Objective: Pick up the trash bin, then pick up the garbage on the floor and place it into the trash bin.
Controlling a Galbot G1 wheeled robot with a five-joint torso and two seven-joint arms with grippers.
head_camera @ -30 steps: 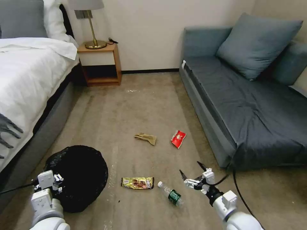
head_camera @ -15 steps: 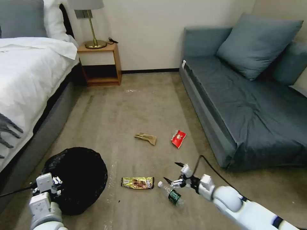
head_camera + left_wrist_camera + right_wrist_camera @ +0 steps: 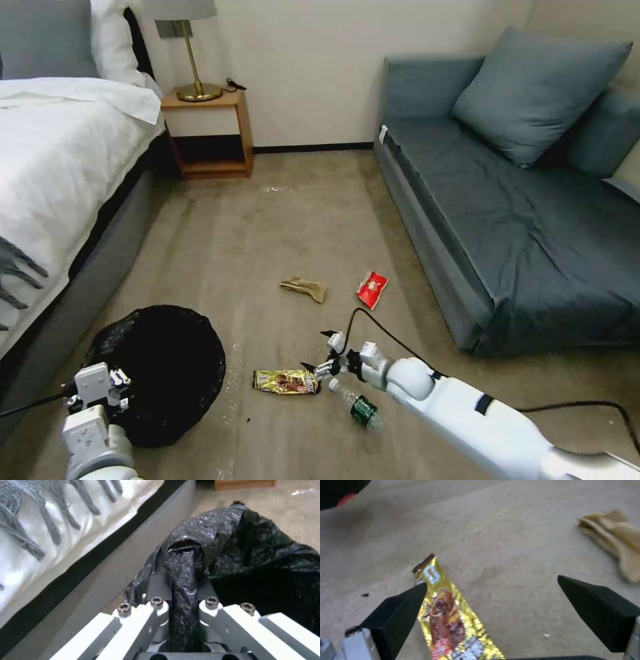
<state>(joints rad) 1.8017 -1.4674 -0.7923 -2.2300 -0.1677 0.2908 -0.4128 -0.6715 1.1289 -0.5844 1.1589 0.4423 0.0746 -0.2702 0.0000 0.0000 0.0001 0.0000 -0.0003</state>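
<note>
The trash bin, wrapped in a crinkly black bag, sits on the carpet at the lower left. My left gripper is shut on a fold of its bag rim. My right gripper is open, just above the right end of the gold-brown snack wrapper. In the right wrist view that wrapper lies by one black finger. The clear bottle with a green label lies beside the right arm. Farther off lie the crumpled tan paper and the red snack packet.
A bed with a grey base runs along the left, close to the bin. A blue-grey sofa stands on the right. A wooden nightstand with a lamp is at the back wall. Open carpet lies between them.
My right arm has reached forward and to the left, from right of the bottle to over the wrapper's end, its fingers still open. The left gripper and bin have barely moved.
</note>
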